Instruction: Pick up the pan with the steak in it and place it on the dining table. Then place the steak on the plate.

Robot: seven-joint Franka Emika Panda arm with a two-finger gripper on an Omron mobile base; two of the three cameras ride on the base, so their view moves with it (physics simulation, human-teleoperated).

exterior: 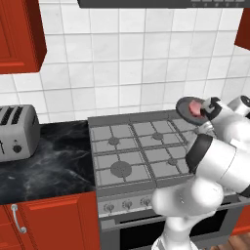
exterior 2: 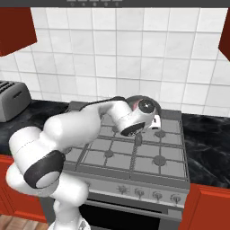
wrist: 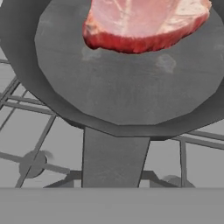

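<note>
In the left base view, the pan (exterior: pixel 188 110) with the steak (exterior: pixel 196 106) is seen lifted and tilted above the stove's (exterior: pixel 141 151) back right corner, its handle gripped by the hand (exterior: pixel 207 111). In the right base view, the hand (exterior 2: pixel 140 134) is seen above the stove (exterior 2: pixel 134 152). In the hand view, the steak (wrist: pixel 144 24) is shown lying in the pan (wrist: pixel 127 83) above the stove grates (wrist: pixel 30 131).

Steak (wrist: pixel 144 24) in pan (wrist: pixel 127 87) — stove grates (wrist: pixel 30 162) below.

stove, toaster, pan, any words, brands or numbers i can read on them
None can be read.
Stove: its front knobs carry no legible marks, too small to tell.
Toaster: a dial and a lever, no label visible.
Pan and steak: plain surfaces, no text.
</note>
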